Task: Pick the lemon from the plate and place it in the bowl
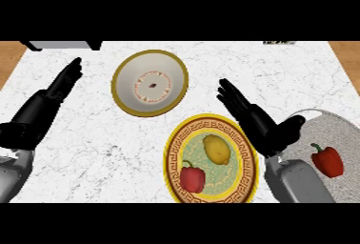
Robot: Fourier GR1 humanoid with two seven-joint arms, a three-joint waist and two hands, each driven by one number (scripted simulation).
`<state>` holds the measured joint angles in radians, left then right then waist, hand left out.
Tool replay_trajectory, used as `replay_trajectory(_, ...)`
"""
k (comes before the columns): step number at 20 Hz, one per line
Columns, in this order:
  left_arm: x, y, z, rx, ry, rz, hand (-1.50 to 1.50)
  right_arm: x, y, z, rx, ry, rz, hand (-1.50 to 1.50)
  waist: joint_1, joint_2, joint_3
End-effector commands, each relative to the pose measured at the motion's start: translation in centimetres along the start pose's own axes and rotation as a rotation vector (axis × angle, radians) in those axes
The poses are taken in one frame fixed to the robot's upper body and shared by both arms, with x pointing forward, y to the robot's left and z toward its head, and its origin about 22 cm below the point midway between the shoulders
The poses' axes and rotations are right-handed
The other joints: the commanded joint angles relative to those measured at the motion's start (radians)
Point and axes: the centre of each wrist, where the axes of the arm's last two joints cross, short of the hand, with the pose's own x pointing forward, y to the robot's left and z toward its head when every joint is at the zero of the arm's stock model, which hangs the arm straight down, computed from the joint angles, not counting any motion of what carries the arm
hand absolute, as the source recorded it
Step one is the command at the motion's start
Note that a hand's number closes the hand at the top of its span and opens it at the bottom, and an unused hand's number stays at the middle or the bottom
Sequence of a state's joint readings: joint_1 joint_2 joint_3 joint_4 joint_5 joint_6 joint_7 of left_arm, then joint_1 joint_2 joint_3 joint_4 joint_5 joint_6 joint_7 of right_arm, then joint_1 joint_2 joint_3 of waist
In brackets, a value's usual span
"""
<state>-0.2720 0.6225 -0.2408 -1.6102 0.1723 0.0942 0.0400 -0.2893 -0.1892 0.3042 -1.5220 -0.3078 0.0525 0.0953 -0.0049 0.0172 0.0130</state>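
The right hand (255,120) hovers over the marble counter (91,143), its fingers straight and stretched toward the far edge, its thumb spread off to the right; it holds nothing. It sits just beside the upper right rim of the yellow patterned plate (173,145), partly overlapping that rim. The lemon (216,148) lies on this plate, down and to the left of the hand, near it but apart from it. A red pepper (192,177) lies on the same plate, nearer the robot than the lemon and just beside it. Further out, beyond the plate, stands the pale bowl (150,82) with a gold rim, to the left of the fingertips and well apart from the lemon. To the right of the hand lies a grey plate (345,138) carrying a second red pepper (327,161). The left hand (56,90) rests open at the left side of the counter, fingers straight.
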Motion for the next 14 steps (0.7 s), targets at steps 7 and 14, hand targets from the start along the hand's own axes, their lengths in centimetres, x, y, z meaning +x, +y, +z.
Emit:
replay_trajectory(7,-2.6,-5.6,1.4,-0.08,0.101,0.244,0.0,1.5,-7.4,4.2,-0.319,0.025,0.738,1.5,-0.062,-0.028,-0.049)
replay_trajectory(14,-3.8,-10.6,2.4,-0.139,0.077,0.344,0.0,-3.9,-0.1,1.5,-0.425,-0.03,0.586,-1.5,0.008,-0.016,-0.014)
